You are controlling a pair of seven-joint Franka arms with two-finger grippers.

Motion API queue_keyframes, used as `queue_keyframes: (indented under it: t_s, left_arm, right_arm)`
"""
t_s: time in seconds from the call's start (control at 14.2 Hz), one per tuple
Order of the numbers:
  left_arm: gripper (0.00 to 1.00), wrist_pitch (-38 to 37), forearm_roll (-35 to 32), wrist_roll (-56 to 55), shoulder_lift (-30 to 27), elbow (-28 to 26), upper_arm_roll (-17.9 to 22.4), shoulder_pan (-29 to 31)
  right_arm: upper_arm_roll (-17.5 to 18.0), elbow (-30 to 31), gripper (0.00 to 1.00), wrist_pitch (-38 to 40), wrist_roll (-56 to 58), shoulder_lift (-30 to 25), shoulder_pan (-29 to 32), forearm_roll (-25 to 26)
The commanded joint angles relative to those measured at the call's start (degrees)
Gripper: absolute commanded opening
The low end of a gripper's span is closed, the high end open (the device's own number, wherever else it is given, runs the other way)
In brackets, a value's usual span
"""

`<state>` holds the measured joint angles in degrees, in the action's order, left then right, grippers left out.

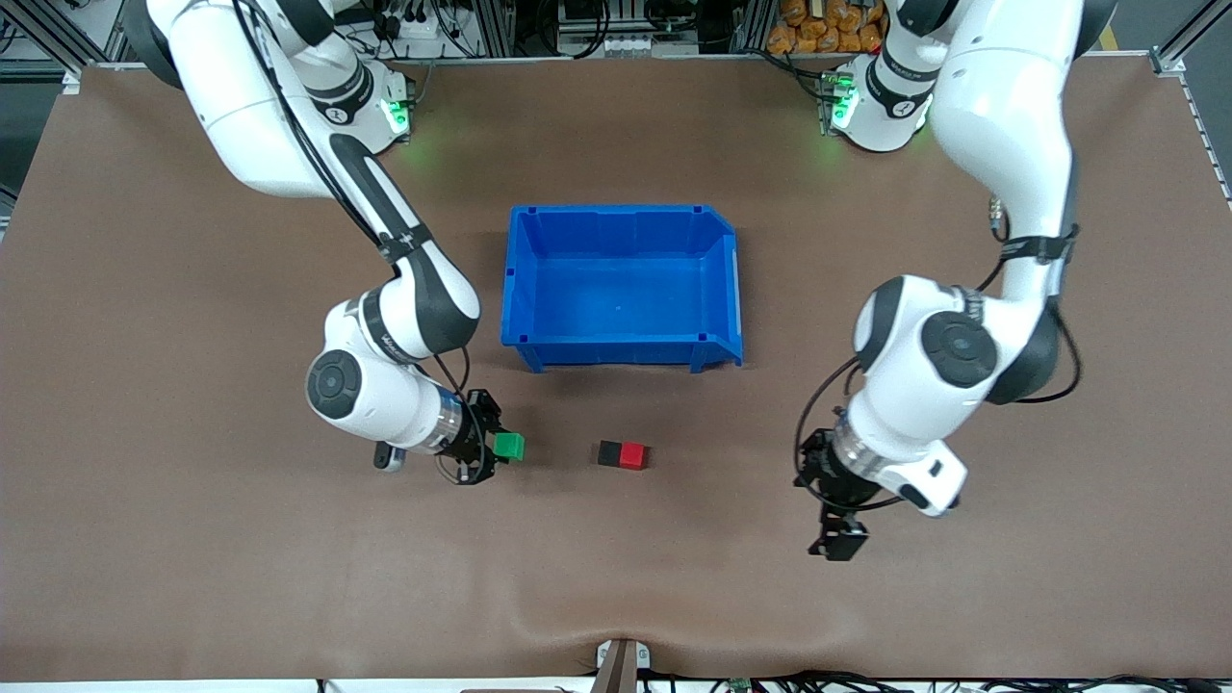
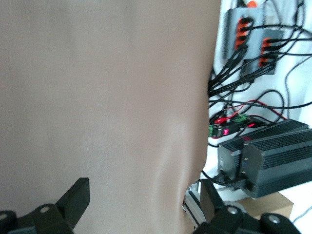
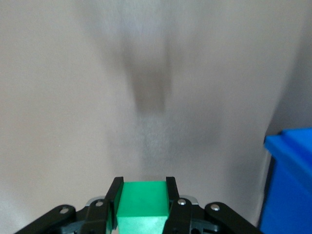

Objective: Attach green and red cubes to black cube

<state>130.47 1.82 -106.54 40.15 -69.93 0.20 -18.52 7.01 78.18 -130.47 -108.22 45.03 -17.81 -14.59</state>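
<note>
The black cube (image 1: 609,452) and the red cube (image 1: 632,456) lie joined side by side on the brown table, nearer the front camera than the blue bin. My right gripper (image 1: 493,446) is shut on the green cube (image 1: 509,446), held above the table toward the right arm's end from the joined pair. In the right wrist view the green cube (image 3: 143,204) fills the space between the two black fingers (image 3: 115,195). My left gripper (image 1: 837,539) hangs open over bare table toward the left arm's end; its fingers (image 2: 73,200) stand wide apart with nothing between them.
A blue bin (image 1: 717,289) stands in the middle of the table, farther from the front camera than the cubes; its corner (image 3: 290,185) shows in the right wrist view. The left wrist view shows the table's edge with cables and black power units (image 2: 268,161).
</note>
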Motion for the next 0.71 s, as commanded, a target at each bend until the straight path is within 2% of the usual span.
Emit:
queue_keyframes:
  t_s: [0.0,0.35,0.64]
  left_arm:
    - [1.0,-1.53,-0.77,5.97,-7.25,-7.91,-0.72,2.61]
    - [1.0,-1.09,0.46,20.11,-22.81,-25.75,-1.34,7.88]
    - [1.0,-1.36,1.17,30.93,-31.61,-33.5,-1.43,10.26]
  right_arm:
    - [-0.51,-5.66,0.0,-0.92,-3.13,4.0,-1.43,-0.79]
    - [-0.95,-6.72,0.0,-5.31,-5.59,6.9,-3.8,-0.7]
    - [-1.74,-8.83,0.0,-4.97,-6.04,8.84,-6.0,-0.52]
